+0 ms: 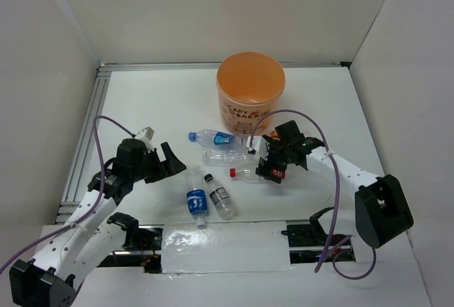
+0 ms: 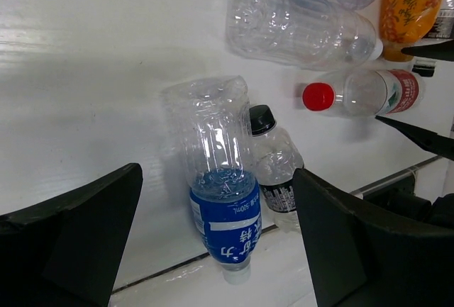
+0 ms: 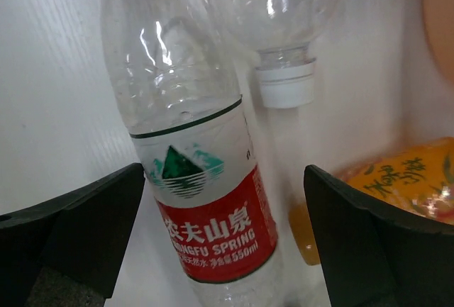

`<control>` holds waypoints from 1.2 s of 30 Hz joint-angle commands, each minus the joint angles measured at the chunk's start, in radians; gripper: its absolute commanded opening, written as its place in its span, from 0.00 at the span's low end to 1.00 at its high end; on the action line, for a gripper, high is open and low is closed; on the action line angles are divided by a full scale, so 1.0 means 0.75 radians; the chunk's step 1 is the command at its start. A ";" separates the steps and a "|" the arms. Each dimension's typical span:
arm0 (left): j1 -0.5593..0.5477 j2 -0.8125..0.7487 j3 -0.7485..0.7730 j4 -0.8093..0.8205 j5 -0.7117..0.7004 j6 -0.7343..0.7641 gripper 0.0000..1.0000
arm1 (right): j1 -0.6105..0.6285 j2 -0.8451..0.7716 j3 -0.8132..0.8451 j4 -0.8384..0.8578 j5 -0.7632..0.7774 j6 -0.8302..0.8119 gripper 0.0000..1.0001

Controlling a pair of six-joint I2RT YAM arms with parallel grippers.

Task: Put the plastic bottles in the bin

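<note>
The orange bin [image 1: 250, 87] stands at the back centre. Five bottles lie in front of it: blue-label [image 1: 211, 137], clear unlabelled [image 1: 225, 156], red-label with red cap [image 1: 245, 173], another blue-label [image 1: 196, 197] and dark-label [image 1: 220, 195]. The small orange bottle [image 3: 397, 179] lies by the bin. My right gripper [image 1: 272, 169] is open, its fingers either side of the red-label bottle [image 3: 206, 201]. My left gripper [image 1: 159, 159] is open and empty, left of the near blue-label bottle [image 2: 220, 208] and the dark-label bottle [image 2: 275, 165].
White walls enclose the table on three sides. A metal rail [image 1: 81, 158] runs along the left edge. A plastic-covered strip [image 1: 220, 247] lies between the arm bases at the near edge. The right arm's cable [image 1: 312, 126] loops above the bottles.
</note>
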 commanded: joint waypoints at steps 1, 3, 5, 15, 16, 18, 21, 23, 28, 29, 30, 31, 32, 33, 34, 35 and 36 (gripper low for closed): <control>-0.016 0.034 -0.009 0.066 0.027 -0.037 1.00 | 0.026 0.021 -0.062 0.141 0.084 -0.075 1.00; -0.050 0.085 -0.009 0.092 0.027 -0.050 1.00 | 0.026 0.050 -0.074 0.127 0.045 -0.104 1.00; -0.089 0.126 0.006 0.129 0.012 -0.050 1.00 | 0.044 0.050 -0.086 0.113 0.033 -0.118 1.00; -0.275 0.392 0.057 0.172 -0.169 -0.109 1.00 | 0.073 -0.021 -0.174 -0.146 -0.135 -0.355 0.72; -0.276 0.392 0.057 0.186 -0.170 -0.125 1.00 | 0.073 -0.078 -0.146 -0.181 -0.157 -0.370 0.68; -0.276 0.392 0.045 0.187 -0.188 -0.138 1.00 | 0.040 -0.148 -0.107 -0.269 -0.251 -0.419 0.56; -0.276 0.392 0.020 0.199 -0.200 -0.138 1.00 | 0.012 -0.291 -0.009 -0.404 -0.349 -0.433 0.47; -0.288 0.392 0.020 0.215 -0.200 -0.138 1.00 | -0.005 -0.373 0.101 -0.480 -0.447 -0.433 0.40; -0.316 0.421 0.008 0.242 -0.188 -0.138 1.00 | -0.017 -0.453 0.337 -0.362 -0.607 -0.219 0.37; -0.331 0.421 0.008 0.242 -0.188 -0.138 1.00 | -0.017 -0.453 0.404 -0.246 -0.636 -0.131 0.37; -0.331 0.435 0.008 0.242 -0.188 -0.138 1.00 | -0.017 -0.453 0.431 -0.156 -0.648 -0.060 0.37; -0.331 0.435 0.008 0.242 -0.188 -0.138 1.00 | -0.017 -0.453 0.456 -0.050 -0.636 0.022 0.37; -0.343 0.447 0.008 0.242 -0.188 -0.138 1.00 | -0.017 -0.419 0.496 0.172 -0.606 0.163 0.37; -0.343 0.448 0.008 0.242 -0.200 -0.138 1.00 | -0.017 -0.394 0.513 0.283 -0.569 0.217 0.36; -0.343 0.448 0.008 0.242 -0.200 -0.138 1.00 | -0.017 -0.367 0.525 0.394 -0.480 0.264 0.35; -0.343 0.448 -0.004 0.256 -0.200 -0.138 1.00 | -0.017 -0.335 0.540 0.577 -0.440 0.299 0.35; -0.343 0.448 -0.017 0.256 -0.200 -0.138 1.00 | -0.031 -0.251 0.580 0.644 -0.405 0.313 0.35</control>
